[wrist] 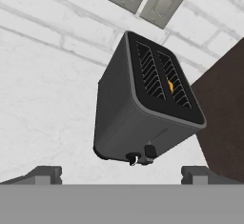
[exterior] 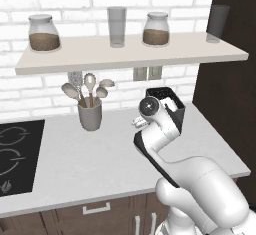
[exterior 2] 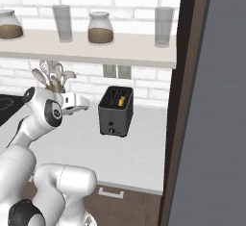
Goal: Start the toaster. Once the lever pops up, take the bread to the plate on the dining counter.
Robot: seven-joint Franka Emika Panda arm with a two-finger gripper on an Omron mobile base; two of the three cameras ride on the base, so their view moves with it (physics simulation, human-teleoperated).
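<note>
The toaster [exterior 2: 116, 111] stands upright on a white speckled tabletop [exterior: 100, 164] that runs along a white brick wall [exterior: 30, 4]. In the right base view an orange-tan bit of the bread [exterior 2: 122, 100] shows in the right-hand one of the toaster's 2 slots; the same orange bit shows in the hand view. A small knob sits low on the toaster's front, with a dark lever just beside it.

Behind the toaster, 2 grey wall switches [exterior 2: 117, 71] sit on the brick. To its right rises a dark brown tall panel [exterior: 225, 104]. To its left stands a grey utensil cup [exterior: 90, 114] holding spoons, and further left a black cooktop [exterior: 15, 154] is set into the tabletop. Above the toaster hangs a pale shelf [exterior: 130, 54] carrying 2 lidded jars with brown contents and 2 glasses.

The gripper [wrist: 121, 174] hovers in front of the toaster, apart from it, fingers spread wide and holding nothing.
</note>
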